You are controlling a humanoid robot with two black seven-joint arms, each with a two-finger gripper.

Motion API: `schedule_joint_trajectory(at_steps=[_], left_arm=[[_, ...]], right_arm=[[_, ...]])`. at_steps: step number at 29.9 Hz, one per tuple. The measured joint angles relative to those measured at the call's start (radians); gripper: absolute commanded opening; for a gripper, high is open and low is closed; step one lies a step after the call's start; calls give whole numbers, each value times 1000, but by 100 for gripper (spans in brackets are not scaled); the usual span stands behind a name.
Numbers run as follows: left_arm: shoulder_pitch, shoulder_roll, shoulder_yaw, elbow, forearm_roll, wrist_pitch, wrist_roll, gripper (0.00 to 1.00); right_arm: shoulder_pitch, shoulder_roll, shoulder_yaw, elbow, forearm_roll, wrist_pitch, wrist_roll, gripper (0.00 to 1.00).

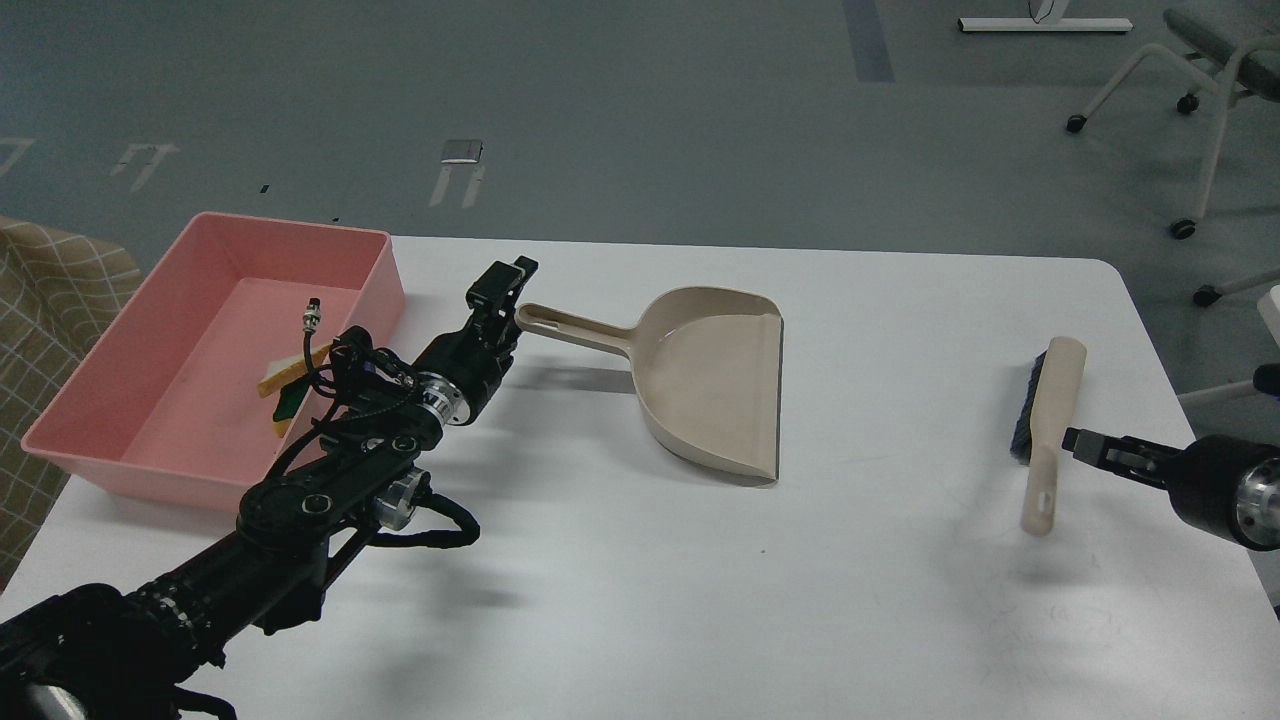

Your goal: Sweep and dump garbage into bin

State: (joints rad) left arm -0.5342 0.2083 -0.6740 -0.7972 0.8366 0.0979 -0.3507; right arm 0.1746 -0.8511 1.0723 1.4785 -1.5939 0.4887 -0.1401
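The pink bin (160, 462) stands at the table's left edge. In it lie the bread slice (276, 377) and the yellow-and-green sponge piece (289, 402), partly hidden behind my left arm's cable. The beige dustpan (712, 382) lies flat in the middle of the table, its handle pointing left. My left gripper (502, 284) is open and empty, just left of and above the handle's end. The beige brush (1046, 432) is falling to the table at the right. My right gripper (1084, 443) is open and empty, just right of the brush's handle.
The white table (640, 600) has rounded corners; its right edge runs close to my right arm. A chequered cloth (40, 290) shows beyond the bin on the left. Chair legs on castors (1185, 228) stand on the floor at the back right.
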Motion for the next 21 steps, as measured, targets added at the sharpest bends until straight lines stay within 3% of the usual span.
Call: schedule_joint_trajectory(at_steps=[4, 6, 8, 21], left_arm=[[0, 39, -9, -28, -3, -1, 0, 91], [0, 63, -9, -60, -18, -1, 1, 92], [-3, 96, -8, -101, -48, 0, 2, 96], [-27, 319, -16, -271, -226, -3, 11, 98]], right_arm=[[9, -2, 9, 8, 5, 0, 0, 50], [14, -3, 20, 13, 7, 0, 0, 66], [18, -4, 58, 20, 10, 0, 0, 97], [18, 153, 445, 23, 165, 0, -21, 100]])
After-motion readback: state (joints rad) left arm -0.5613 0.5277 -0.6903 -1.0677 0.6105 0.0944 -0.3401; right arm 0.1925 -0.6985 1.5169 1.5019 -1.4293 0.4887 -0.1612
